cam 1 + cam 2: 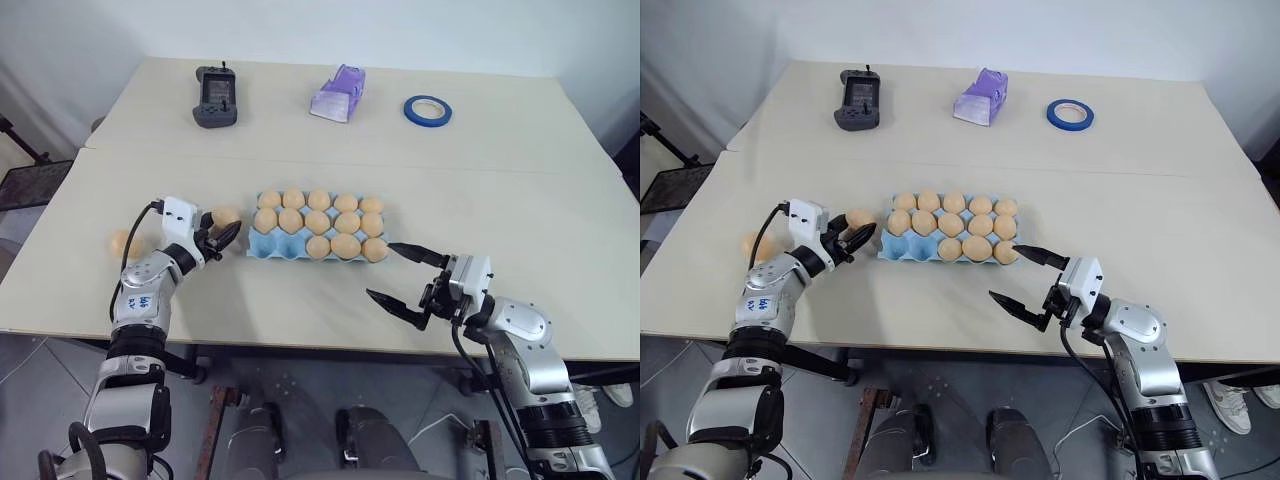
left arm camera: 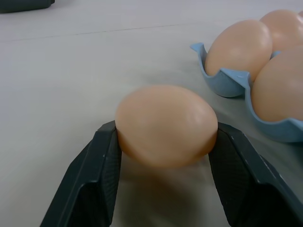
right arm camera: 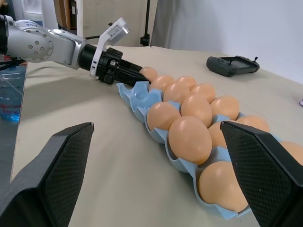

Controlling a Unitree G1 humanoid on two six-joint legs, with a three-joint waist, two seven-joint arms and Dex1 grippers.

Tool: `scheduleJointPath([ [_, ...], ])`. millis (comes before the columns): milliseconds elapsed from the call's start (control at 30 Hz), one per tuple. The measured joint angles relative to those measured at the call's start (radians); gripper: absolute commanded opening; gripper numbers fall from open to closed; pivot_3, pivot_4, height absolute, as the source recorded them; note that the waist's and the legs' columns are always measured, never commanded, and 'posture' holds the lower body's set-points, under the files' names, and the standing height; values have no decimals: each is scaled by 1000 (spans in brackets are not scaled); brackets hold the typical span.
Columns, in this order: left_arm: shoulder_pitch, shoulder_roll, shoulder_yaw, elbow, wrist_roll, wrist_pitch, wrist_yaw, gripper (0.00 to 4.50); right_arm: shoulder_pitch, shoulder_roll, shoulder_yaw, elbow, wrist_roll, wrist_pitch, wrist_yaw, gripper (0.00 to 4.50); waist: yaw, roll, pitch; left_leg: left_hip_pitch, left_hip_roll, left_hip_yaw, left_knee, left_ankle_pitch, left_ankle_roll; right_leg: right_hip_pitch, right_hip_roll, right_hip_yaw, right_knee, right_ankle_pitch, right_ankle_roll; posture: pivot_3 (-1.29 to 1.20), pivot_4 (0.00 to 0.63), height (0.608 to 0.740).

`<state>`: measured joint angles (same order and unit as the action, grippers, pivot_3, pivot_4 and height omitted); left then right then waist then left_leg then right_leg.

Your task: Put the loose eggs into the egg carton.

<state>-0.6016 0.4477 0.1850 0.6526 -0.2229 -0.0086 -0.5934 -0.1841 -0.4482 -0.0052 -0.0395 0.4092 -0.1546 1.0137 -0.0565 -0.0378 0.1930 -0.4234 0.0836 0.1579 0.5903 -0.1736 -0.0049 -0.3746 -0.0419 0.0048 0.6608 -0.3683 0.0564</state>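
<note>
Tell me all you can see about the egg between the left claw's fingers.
The egg is smooth, pale tan-orange and oval, with no marks showing. It is held on its side above the beige table, just left of the blue egg carton and apart from it. The left gripper has a black finger pressed against each side of it.

At the table's [image 1: 300,310] far edge you see a black controller [image 1: 215,97], a lilac object [image 1: 338,93] and blue tape [image 1: 428,110].
</note>
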Motion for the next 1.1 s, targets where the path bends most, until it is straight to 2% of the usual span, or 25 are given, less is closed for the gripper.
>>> scheduleJointPath([
  [133, 61, 14, 0, -161, -51, -14, -117, 2332, -7, 0, 0, 2, 1, 1, 1, 4500, 2, 0, 0, 0, 0, 0, -1, 0, 0, 0, 0, 0, 0, 0, 0, 0, 150, 740],
  [300, 76, 22, -91, -367, -74, 32, -254, 2332, -18, -6, -3, 2, 11, 2, 4, 4500, 8, 0, 0, 0, -1, 0, 1, 0, 0, 1, -1, 0, 0, 0, 0, 0, 150, 740],
  [533, 29, -50, -205, -320, -27, 41, -271, 2332, -15, -11, -9, 2, 12, 3, -4, 4500, 2, 0, 0, 0, -1, 0, 1, 0, 1, 1, 0, 1, 0, 0, 0, 0, 150, 740],
  [733, 5, -45, -204, -280, -25, 45, -293, 4280, 0, -11, -10, -49, 12, 12, -32, 4500, 0, 0, 0, 0, 0, 0, 0, 1, 1, 0, 1, 1, 0, 0, 0, 0, 150, 740],
  [767, 5, -36, -203, -280, -25, 45, -296, 4451, 0, -11, -10, -58, 12, 14, -35, 4500, 1, 0, 0, 0, 0, 0, 1, 0, 1, 0, 1, 0, 0, 0, 0, 0, 150, 740],
  [967, 53, 31, -148, -336, -39, 45, -306, 4451, -2, -11, -9, -66, 13, 28, -34, 4500, 1, 0, 0, 0, 0, -1, 1, 0, 1, 1, 0, 0, 0, 0, 0, 0, 150, 740],
  [1100, 147, 71, -71, -423, -93, 52, -308, 4451, -16, -16, -6, -47, 15, 28, -8, 4500, -1, 0, 0, 0, 0, 0, 0, 0, 1, 0, 0, 0, 0, 0, 0, 0, 150, 740],
])
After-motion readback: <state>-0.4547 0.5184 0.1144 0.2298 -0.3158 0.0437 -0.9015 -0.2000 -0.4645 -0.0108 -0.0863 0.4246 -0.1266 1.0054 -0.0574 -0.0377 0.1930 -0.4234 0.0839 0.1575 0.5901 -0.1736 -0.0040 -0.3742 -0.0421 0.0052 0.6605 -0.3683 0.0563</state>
